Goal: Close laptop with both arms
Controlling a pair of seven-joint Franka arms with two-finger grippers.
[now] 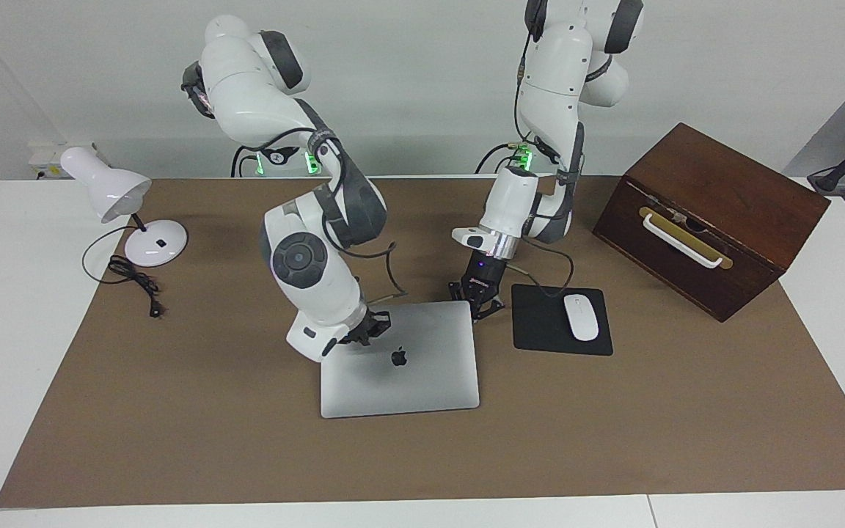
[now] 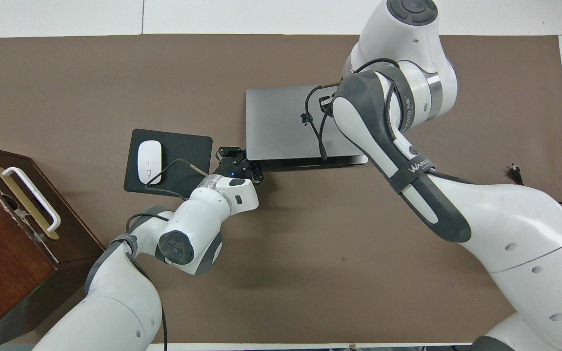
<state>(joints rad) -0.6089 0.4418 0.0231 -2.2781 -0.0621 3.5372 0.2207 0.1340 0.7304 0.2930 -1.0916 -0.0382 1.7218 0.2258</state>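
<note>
The silver-grey laptop [image 1: 400, 363] lies on the brown mat with its lid, apple logo up, lowered almost flat. In the overhead view a thin dark gap shows along the laptop's [image 2: 281, 126] edge nearest the robots. My right gripper [image 1: 367, 328] is above the lid's near corner toward the right arm's end; in the overhead view its own arm hides it. My left gripper [image 1: 476, 304] points down at the lid's other near corner, beside the mouse pad, and also shows in the overhead view [image 2: 238, 163].
A black mouse pad [image 1: 540, 323] with a white mouse [image 1: 581, 317] lies beside the laptop toward the left arm's end. A brown wooden box [image 1: 708, 216] stands past it. A white desk lamp [image 1: 111, 194] with its cord stands toward the right arm's end.
</note>
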